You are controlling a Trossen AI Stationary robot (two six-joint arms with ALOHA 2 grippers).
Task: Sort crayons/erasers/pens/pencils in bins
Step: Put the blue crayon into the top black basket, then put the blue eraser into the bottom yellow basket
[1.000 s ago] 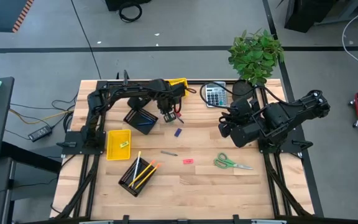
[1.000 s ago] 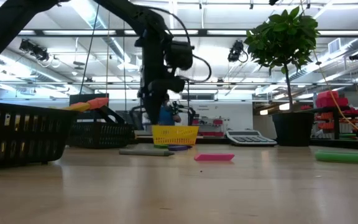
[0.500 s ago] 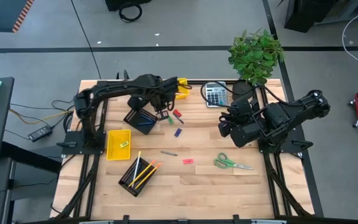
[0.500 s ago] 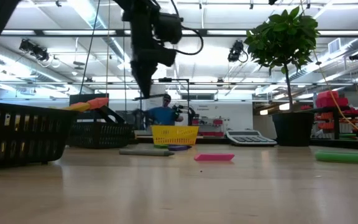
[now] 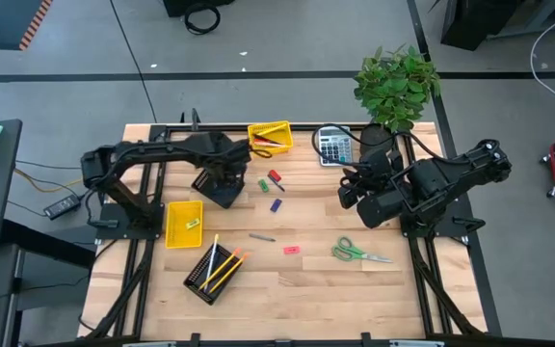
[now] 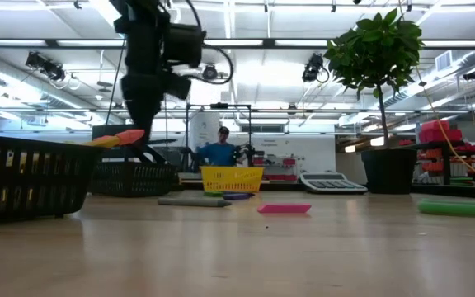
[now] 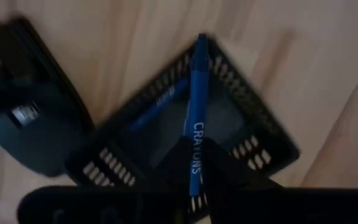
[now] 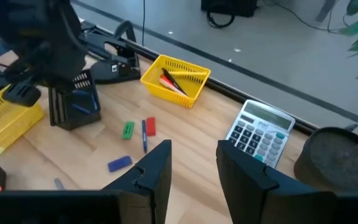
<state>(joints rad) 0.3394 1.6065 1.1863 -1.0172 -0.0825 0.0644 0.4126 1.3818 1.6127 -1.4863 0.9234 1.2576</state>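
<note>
My left gripper (image 5: 222,179) hangs pointing down over a black wire mesh bin (image 5: 229,197), shut on a blue crayon (image 7: 197,93) printed "CRAYONS". Another blue crayon (image 7: 159,103) lies inside that bin (image 7: 253,134). My right gripper (image 8: 191,167) is held high over the table's right side, open and holding nothing. A yellow bin (image 5: 270,137) at the far edge holds red pens. A second yellow bin (image 5: 183,222) holds an eraser, and a second mesh bin (image 5: 210,271) holds pencils. My left gripper pinches the blue crayon between its two fingers at its printed end (image 7: 194,169), coming from above with the fingers pointing down. The rest of the crayon runs out past the fingertips over the mesh bin, lifted clear of it.
Loose on the table are a green eraser (image 5: 264,185), a red piece with a pen (image 5: 276,178), a blue piece (image 5: 276,204), a pink eraser (image 5: 292,250) and a small grey stick (image 5: 262,236). Green-handled scissors (image 5: 359,253), a calculator (image 5: 332,146) and a potted plant (image 5: 396,87) stand to the right.
My left gripper, still shut on the blue crayon, has risen from among the loose pieces at the table's middle. It has carried the crayon toward the left edge and now hangs over the black mesh bin. The green and red pieces now lie uncovered.
</note>
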